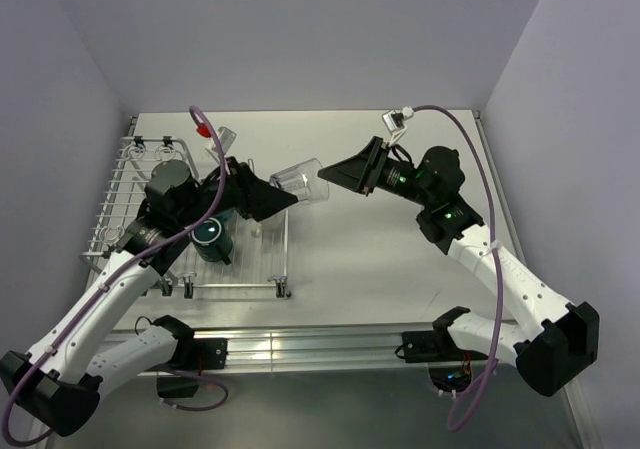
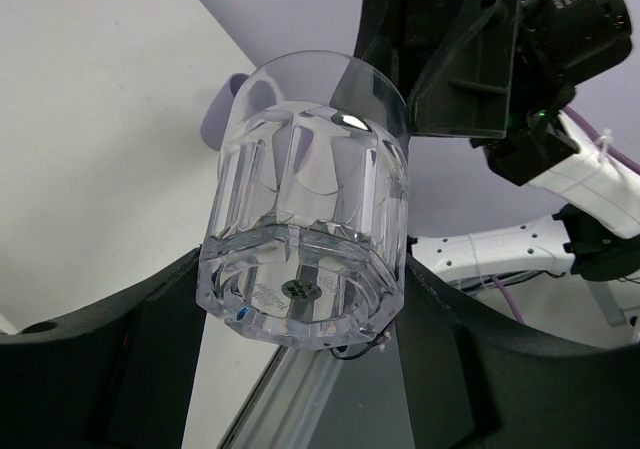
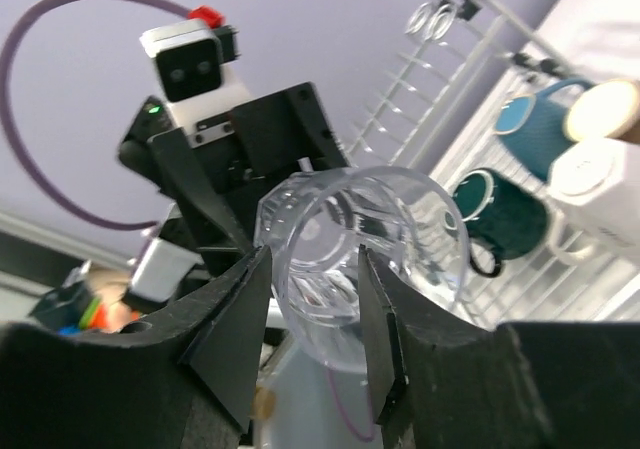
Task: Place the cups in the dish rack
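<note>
The clear glass tumbler (image 1: pixel 300 181) hangs on its side in the air just right of the dish rack (image 1: pixel 115 194). My left gripper (image 1: pixel 275 197) is shut on its thick base (image 2: pixel 300 289), one finger on each side. My right gripper (image 1: pixel 325 174) meets it from the right at the rim. Its jaws stand open (image 3: pixel 312 269), one finger outside the rim and the other across the mouth of the tumbler (image 3: pixel 340 239). A dark teal mug (image 1: pixel 212 237) lies in the rack under my left arm.
The right wrist view shows the dish rack (image 3: pixel 450 99) holding the dark teal mug (image 3: pixel 505 214), a blue mug (image 3: pixel 535 119) and a white mug (image 3: pixel 600 184). A lavender cup (image 2: pixel 213 119) shows behind the tumbler. Walls close in the table on three sides.
</note>
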Robot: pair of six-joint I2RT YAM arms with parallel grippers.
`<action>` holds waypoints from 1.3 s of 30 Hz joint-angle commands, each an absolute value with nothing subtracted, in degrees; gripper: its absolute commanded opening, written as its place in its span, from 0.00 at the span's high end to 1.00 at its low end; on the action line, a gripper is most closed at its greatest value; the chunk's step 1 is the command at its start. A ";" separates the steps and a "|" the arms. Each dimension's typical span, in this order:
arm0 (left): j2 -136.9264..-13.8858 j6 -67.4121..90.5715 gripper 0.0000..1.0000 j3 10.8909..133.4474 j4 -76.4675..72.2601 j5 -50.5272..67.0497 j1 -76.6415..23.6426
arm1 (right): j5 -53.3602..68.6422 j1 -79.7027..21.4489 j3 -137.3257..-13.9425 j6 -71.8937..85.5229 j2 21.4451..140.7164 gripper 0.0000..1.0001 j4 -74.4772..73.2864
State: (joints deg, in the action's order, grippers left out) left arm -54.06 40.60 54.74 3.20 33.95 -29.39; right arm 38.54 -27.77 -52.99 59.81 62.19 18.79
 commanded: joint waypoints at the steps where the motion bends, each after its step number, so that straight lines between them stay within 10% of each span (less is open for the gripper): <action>1: -51.42 37.71 1.00 60.11 6.21 29.98 -29.53 | 33.85 -27.69 -56.16 53.28 60.38 0.52 11.79; 15: -53.25 28.83 1.00 76.46 49.27 5.63 -29.53 | 12.75 -27.51 -60.46 41.93 58.53 0.50 -11.51; 39: -65.74 27.69 1.00 71.89 61.87 -11.25 -39.20 | 4.57 -27.42 -63.54 35.25 61.00 0.49 -19.42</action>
